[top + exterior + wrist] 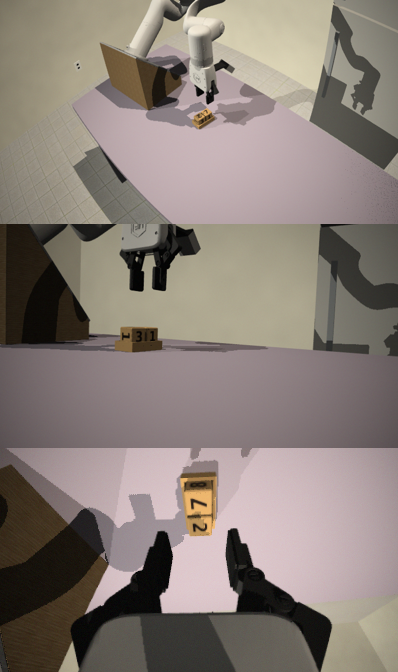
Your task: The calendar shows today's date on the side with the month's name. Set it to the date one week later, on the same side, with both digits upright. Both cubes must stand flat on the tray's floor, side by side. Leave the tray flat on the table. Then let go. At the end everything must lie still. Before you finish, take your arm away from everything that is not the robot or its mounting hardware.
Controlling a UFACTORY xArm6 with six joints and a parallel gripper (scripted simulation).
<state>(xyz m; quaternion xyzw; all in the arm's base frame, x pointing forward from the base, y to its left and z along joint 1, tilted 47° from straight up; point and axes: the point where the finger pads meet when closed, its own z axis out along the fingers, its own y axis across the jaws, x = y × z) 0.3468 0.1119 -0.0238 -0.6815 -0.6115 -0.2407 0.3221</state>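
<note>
golden-brown wood makes up the small tray (199,127) (139,346) (199,475), which sits flat on the mauve tabletop (236,166) (195,404) (300,523), with two numbered cubes side by side in it. seen from the exterior view, the left cube (198,118) (133,334) (200,526) shows an upright 3 on its front and a 1 lying on its side on the end face; its top carries a 2. the right cube (206,113) (152,334) (199,500) has an upright 1 in front and a 7 on top, and the wrist view also catches an 8 on its far end. so the front reads 31. both cubes look level, their lower edges tucked behind the tray's rim.

the black-fingered hand (204,97) (148,289) (198,542) hangs above the tray, pointing down and well apart from the cubes. its fingers stand moderately open, roughly parallel, with only air between them; it has hold of nothing. the white arm (200,41) (91,229) reaches over from a wooden wedge-shaped mount (125,72) (14,307) (70,628) on the same tabletop. a grey door (370,36) (359,327) with a long upright handle (331,64) (332,307) stands beyond the table's edge, the arm's shadow falling across it.
</note>
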